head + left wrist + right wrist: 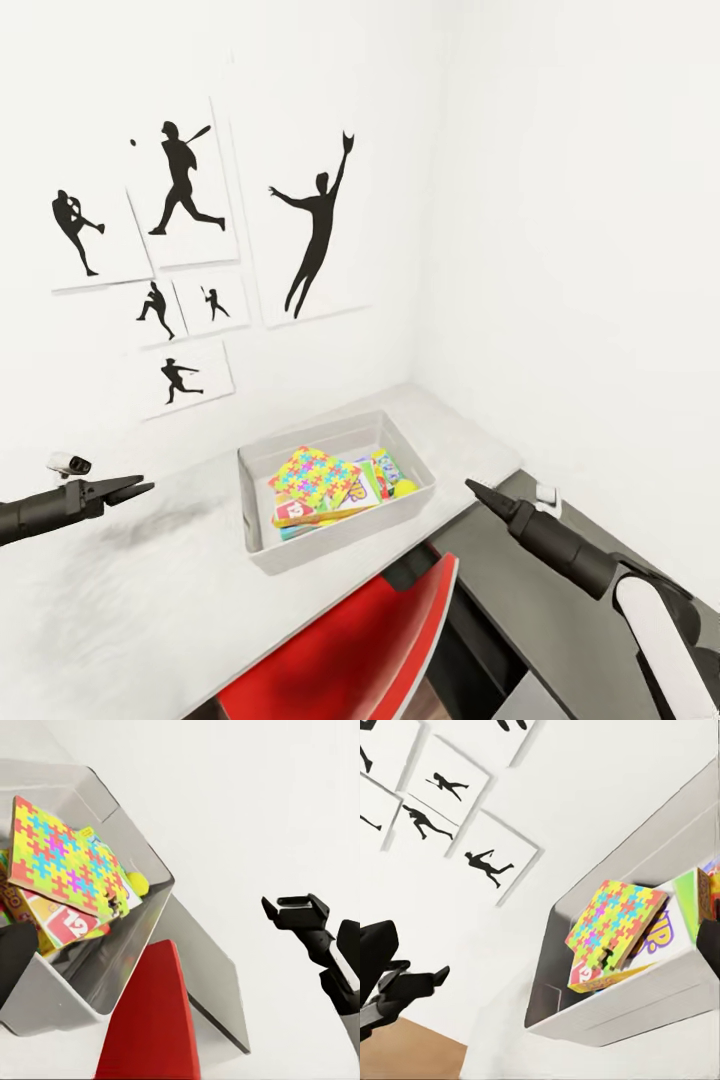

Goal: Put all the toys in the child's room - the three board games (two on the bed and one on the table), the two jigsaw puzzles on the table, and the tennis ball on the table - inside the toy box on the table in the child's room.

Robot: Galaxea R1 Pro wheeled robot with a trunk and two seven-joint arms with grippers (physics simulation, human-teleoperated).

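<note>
Head view: grey toy box [262,545] on the white tabletop [150,600] in the room's corner, holding a bright jigsaw puzzle [315,478] on top, board games [375,480] beneath and beside it, and a yellow tennis ball [405,487] in the near right corner of the box. Left gripper [140,487] over the tabletop, beside the box, fingers [125,483] spread open and empty. Right gripper [470,485] on the box's other side, just off the tabletop's edge, fingers wide open, nothing held. Red chair [350,650] below the box. Baseball silhouette pictures [185,190] on the wall. Left wrist view: right gripper [289,907] empty beyond the box.
</note>
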